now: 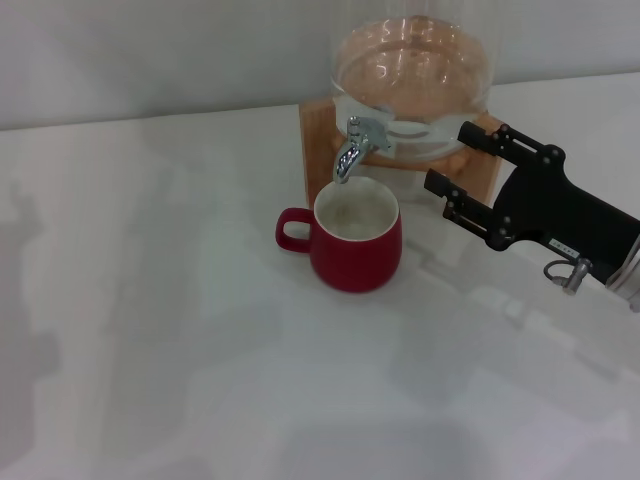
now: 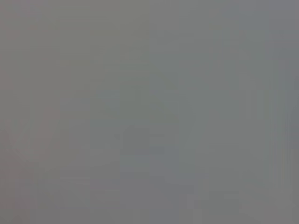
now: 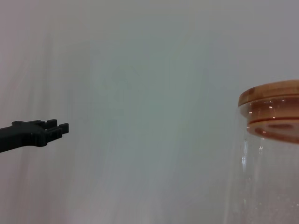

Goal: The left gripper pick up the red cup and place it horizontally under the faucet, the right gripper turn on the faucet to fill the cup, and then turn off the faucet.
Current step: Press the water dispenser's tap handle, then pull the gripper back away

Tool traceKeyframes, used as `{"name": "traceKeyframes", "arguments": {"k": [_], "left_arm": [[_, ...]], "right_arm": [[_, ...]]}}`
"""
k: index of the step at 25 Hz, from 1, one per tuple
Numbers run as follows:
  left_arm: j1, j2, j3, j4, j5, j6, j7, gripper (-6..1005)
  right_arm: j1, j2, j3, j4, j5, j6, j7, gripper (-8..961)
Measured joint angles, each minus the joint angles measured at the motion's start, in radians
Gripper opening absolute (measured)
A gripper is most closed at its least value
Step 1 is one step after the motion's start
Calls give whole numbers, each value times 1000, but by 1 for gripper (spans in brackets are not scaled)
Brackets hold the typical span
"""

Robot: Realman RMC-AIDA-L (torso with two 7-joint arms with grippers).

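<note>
The red cup (image 1: 350,245) stands upright on the white table, its loop handle toward the left, directly below the chrome faucet (image 1: 357,145). The faucet sits on a clear glass jar (image 1: 412,75) in a wooden stand (image 1: 320,135). My right gripper (image 1: 452,158) is open and empty, just right of the stand, its fingers pointing toward the jar and apart from the faucet. The black left gripper shows in the right wrist view, with the jar (image 3: 268,154) off to one side. The left gripper is out of the head view; the left wrist view shows only plain grey.
The white table (image 1: 180,350) spreads to the left and front of the cup. A pale wall stands behind the jar. The jar's wooden lid (image 3: 273,95) shows in the right wrist view.
</note>
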Motion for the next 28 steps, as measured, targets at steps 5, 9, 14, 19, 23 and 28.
{"name": "traceKeyframes", "arguments": {"k": [5, 9, 14, 19, 23, 28], "left_arm": [[-1, 0, 0, 0, 0, 0, 0, 423], [-1, 0, 0, 0, 0, 0, 0, 423], [-1, 0, 0, 0, 0, 0, 0, 423], [-1, 0, 0, 0, 0, 0, 0, 423], [-1, 0, 0, 0, 0, 0, 0, 423], [-1, 0, 0, 1, 0, 0, 0, 423]], "right_arm": [[0, 0, -1, 0, 0, 0, 1, 634], [0, 0, -2, 0, 1, 5, 1, 634], [0, 0, -2, 1, 2, 13, 1, 634], [-1, 1, -3, 3, 2, 14, 1, 634], [-1, 0, -3, 3, 2, 15, 2, 634], [-2, 0, -3, 3, 2, 20, 2, 634]]}}
